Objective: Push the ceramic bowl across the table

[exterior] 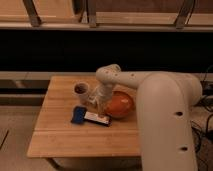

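The ceramic bowl point(120, 104) is orange-red and glossy and sits right of centre on the light-wood table point(65, 135). My gripper point(98, 99) is low over the table at the bowl's left edge, between the bowl and a small pale cup point(81, 90). It looks to be touching the bowl's rim. My white arm point(160, 110) reaches in from the right and hides the table's right side.
A flat blue and white packet point(90, 117) lies in front of the bowl and gripper. The small cup with a dark inside stands just left of the gripper. Wooden rails point(105, 20) run along the back, beyond a dark gap.
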### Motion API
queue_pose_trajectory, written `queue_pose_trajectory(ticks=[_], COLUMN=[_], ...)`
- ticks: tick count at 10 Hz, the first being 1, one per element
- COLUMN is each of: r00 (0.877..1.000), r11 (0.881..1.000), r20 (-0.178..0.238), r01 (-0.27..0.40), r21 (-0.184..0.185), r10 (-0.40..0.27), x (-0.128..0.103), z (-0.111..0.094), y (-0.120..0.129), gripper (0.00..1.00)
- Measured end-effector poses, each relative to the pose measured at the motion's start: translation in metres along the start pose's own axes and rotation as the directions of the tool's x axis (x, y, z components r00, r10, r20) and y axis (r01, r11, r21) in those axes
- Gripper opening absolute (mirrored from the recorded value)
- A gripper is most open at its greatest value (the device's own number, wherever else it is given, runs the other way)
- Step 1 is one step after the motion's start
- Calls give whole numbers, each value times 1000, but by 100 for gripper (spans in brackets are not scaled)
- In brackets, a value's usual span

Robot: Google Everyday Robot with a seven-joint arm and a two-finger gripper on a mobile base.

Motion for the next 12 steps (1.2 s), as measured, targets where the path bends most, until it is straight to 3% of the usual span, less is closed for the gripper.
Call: queue_pose_trajectory(ticks=[1, 3, 5, 8, 10, 12], r00=[1000, 998, 993, 991, 993, 998], r11=[1000, 998, 991, 984, 987, 997], r20=[14, 34, 15, -15, -18, -7], r01=[13, 62, 117, 134, 117, 66], r21=[7, -21, -70, -121, -108, -48], r10=[-13, -61, -116, -136, -120, -66], x=[-2, -15, -26, -32, -35, -29], z=[-2, 3, 25, 48, 46, 25], y=[4, 22, 37, 24, 5, -23], gripper=[0, 0, 0, 0, 0, 0])
